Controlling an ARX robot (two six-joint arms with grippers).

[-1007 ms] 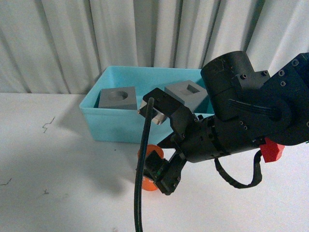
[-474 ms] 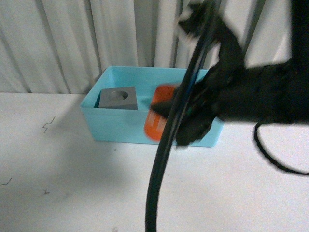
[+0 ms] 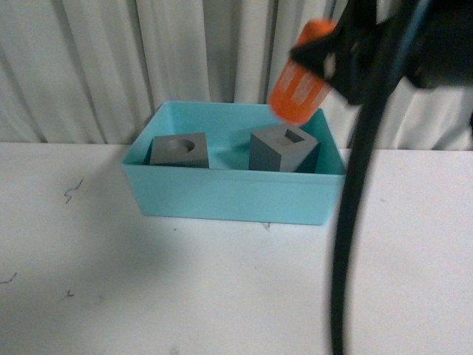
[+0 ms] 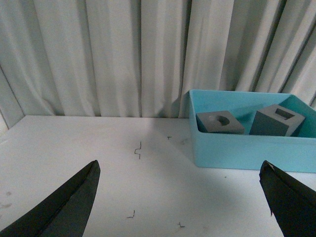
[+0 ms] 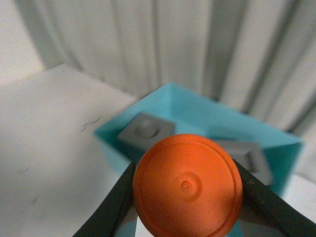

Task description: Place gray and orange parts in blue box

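My right gripper [image 3: 314, 63] is shut on the orange cylinder [image 3: 298, 74], holding it tilted in the air above the right half of the blue box [image 3: 229, 198]. In the right wrist view the cylinder's round end [image 5: 187, 186] fills the space between the two black fingers [image 5: 111, 210]. Both gray cubes sit inside the box: the one with a round recess [image 3: 179, 151] on the left, the one with a square recess [image 3: 284, 149] on the right. My left gripper [image 4: 182, 200] is open over bare table, well short of the blue box [image 4: 237, 153].
A white table [image 3: 111, 281] carries the box, with small dark marks [image 3: 72, 191] on its left part. Pale pleated curtains [image 3: 148, 59] hang close behind the box. A thick black cable [image 3: 351, 222] hangs down in front of the camera at right.
The right gripper has lifted the orange cylinder from the table in front of the box, up and to the right, to a point above the box.
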